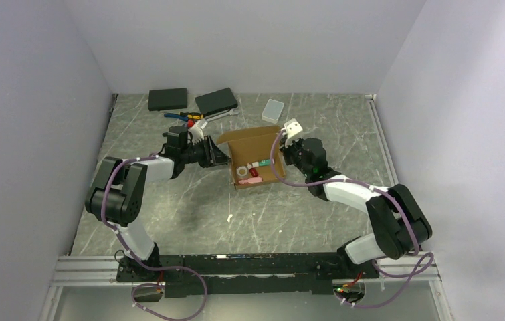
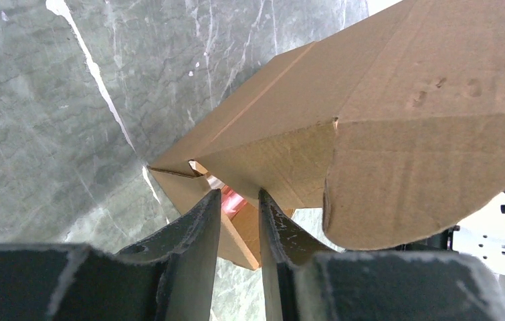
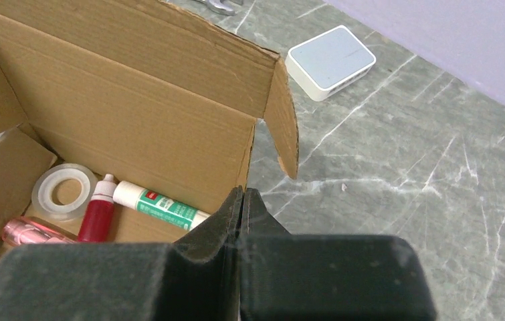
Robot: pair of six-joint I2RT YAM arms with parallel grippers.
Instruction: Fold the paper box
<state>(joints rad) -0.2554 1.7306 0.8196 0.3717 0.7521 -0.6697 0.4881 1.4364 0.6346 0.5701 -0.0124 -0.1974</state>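
We see the paper box [image 1: 255, 155] on the bench [image 1: 189, 214] between both arms, our left fingers [image 2: 239, 200] narrowly apart at its left wall, our right fingers [image 3: 243, 200] pressed together on the edge of its right wall.

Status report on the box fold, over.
Left gripper part open at box's left side. Right gripper shut on right wall. Paper box open, lid up. Tape roll, bottles inside.

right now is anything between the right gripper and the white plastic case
Yes: in the right wrist view a cardboard flap of the box separates the shut right gripper from the case.
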